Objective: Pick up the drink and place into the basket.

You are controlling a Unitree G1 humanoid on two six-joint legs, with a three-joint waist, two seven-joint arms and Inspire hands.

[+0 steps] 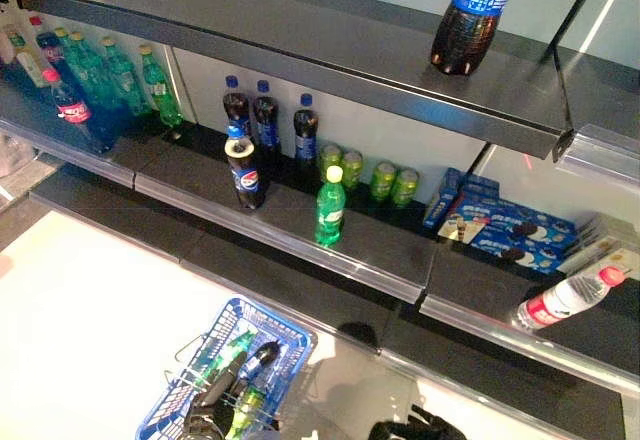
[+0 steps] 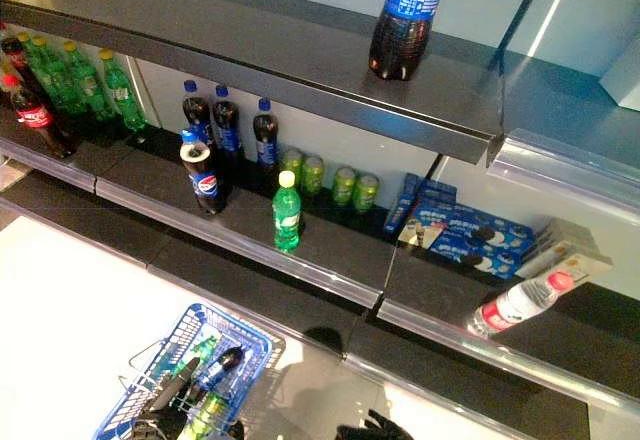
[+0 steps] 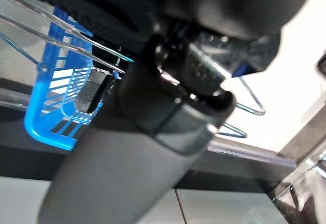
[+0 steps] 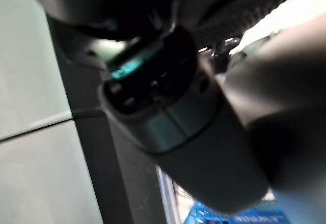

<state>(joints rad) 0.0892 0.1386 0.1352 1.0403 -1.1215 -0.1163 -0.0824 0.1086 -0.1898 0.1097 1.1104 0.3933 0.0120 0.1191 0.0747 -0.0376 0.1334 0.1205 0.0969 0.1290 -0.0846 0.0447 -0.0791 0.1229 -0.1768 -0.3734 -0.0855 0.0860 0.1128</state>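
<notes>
Item: drink for picking. Nearest candidates stand at the front edge of the dark middle shelf (image 1: 300, 222): a small green plastic soda bottle with yellow cap (image 1: 330, 207) and, to its left, a dark cola bottle with blue label (image 1: 245, 172). The two stand upright and apart.

Behind them: three more dark cola bottles in a row (image 1: 265, 120), then four green cans (image 1: 368, 173) against the back wall. A group of green bottles (image 1: 110, 70) occupies the shelf's far left. Blue biscuit boxes (image 1: 495, 225) and a clear water bottle with red cap (image 1: 565, 300), lying tilted, sit on the section to the right. A large cola bottle (image 1: 470, 10) stands on the upper shelf.

Receptacle: blue plastic basket with wire handles (image 1: 270, 325), low in the head views, already containing a green bottle and a dark bottle lying flat.

Left robot hand (image 1: 205, 422): at the basket's near edge, by the wire handles; grip cannot be told.
Right robot hand (image 1: 410, 428): at the bottom edge, holding nothing visible; fingers wide open.

Handling, judged: the green bottle is likely full, moderately heavy, rigid but smooth and slippery, and tall enough to tip. Take it round the labelled mid-body, below the shoulder.
</notes>
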